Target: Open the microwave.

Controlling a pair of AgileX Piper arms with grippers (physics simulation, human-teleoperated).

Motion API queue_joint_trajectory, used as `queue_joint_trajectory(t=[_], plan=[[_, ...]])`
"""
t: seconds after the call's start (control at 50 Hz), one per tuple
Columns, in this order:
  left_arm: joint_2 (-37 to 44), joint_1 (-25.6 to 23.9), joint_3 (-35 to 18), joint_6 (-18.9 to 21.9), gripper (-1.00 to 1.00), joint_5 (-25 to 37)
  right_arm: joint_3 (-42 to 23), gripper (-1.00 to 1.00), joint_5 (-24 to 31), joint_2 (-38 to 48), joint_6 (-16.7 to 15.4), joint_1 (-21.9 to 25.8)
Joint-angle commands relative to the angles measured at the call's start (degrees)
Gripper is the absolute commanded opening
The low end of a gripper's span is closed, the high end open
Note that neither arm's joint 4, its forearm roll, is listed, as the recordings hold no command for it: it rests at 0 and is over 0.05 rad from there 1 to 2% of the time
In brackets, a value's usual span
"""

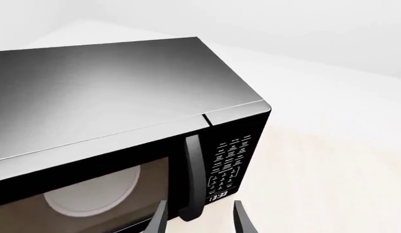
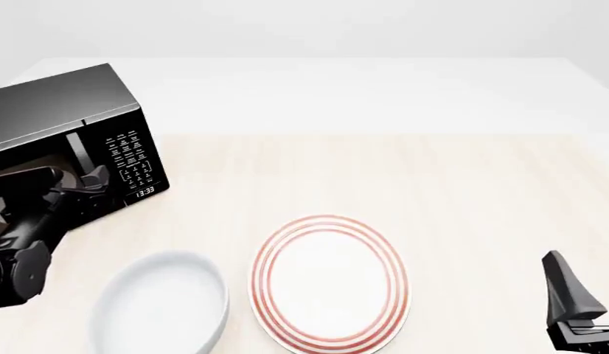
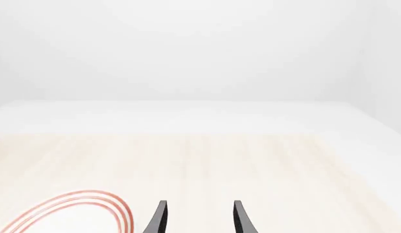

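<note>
1. the surface [image 2: 403, 169] is carrying the microwave [image 2: 63, 110] at its far left, angled so that the door is facing the left arm, with the door apparently not yet swung out.
2. the white bowl [image 2: 162, 306] and the red-ringed plate [image 2: 329, 284] are sitting at the near edge, well apart from the microwave, so they are probably not getting in the way of the door's swing.
3. the left gripper [image 1: 199, 221] is hovering just in front of the lower end of the vertical bar handle [image 1: 192, 174], its fingers spread wide with the bar lying between them in the wrist view.
4. doing this step well is likely meaning easing forward until the bar is sitting deep between the fingers, closing on it squarely, then pulling along an arc around the hinge side rather than straight back.
5. the keypad [image 1: 229, 165] is lying just beside the handle, so staying off it is advisable.
6. the right gripper [image 3: 199, 218] is resting low at the near right, fingers parted and holding nothing.
</note>
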Motion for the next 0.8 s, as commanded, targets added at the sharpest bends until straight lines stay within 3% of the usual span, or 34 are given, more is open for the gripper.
queue_joint_trajectory(t=[0.02, 0.8], plan=[[1.7, 0.3, -0.7, -0.7, 1.0, -0.6, 0.0, 1.0, 0.0, 0.0, 0.0, 0.0], [7.7, -0.8, -3.6, -1.8, 1.0, -2.4, 0.0, 1.0, 0.0, 0.0, 0.0, 0.0]])
